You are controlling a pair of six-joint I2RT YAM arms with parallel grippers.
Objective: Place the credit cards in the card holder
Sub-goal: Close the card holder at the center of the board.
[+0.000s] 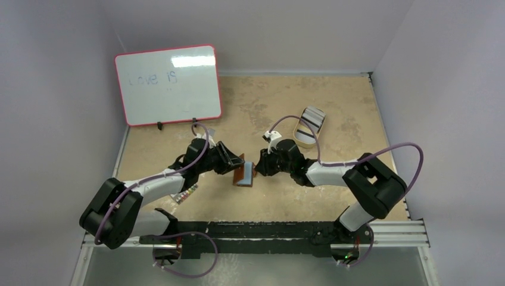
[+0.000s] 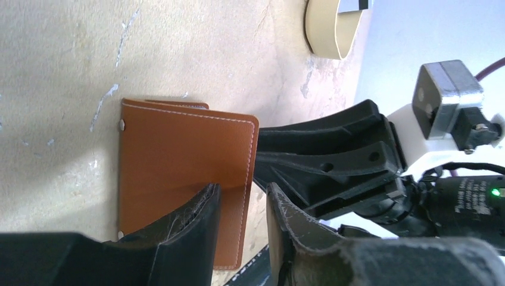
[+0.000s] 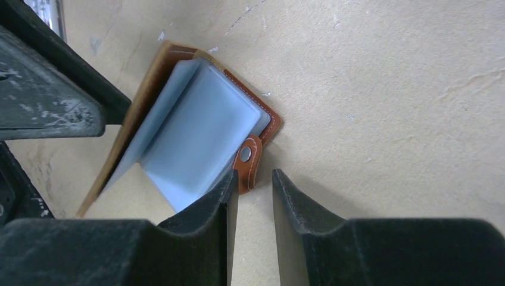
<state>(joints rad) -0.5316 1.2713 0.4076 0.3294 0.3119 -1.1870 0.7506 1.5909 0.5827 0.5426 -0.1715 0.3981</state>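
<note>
Your left arm (image 1: pixel 152 183) reaches from the near left corner toward the middle of the tabletop (image 1: pixel 333 101), elbow low and forearm angled to the right. The left pincer (image 2: pixel 243 190) faces the outer cover of the brown leather bifold card holder (image 2: pixel 178 155). Its fingers stand apart and clamp nothing, with one fingertip overlapping the cover's edge. Contact cannot be confirmed.

Your right arm (image 1: pixel 333 171) comes in from the opposite side, so the two pincers meet nose to nose at the holder. The right pincer (image 3: pixel 255 176) is partly open with nothing between its fingers. The holder's snap-button tab (image 3: pixel 245 156) sits just beside one fingertip.

The holder stands ajar on the tabletop between both pincers, with pale blue-grey plastic sleeves (image 3: pixel 196 125) showing inside. The pale, dark-striped credit cards (image 1: pixel 314 117) lie stacked at the far end of the tan oval tin (image 1: pixel 302 138), behind the right wrist and well apart from the holder.
</note>
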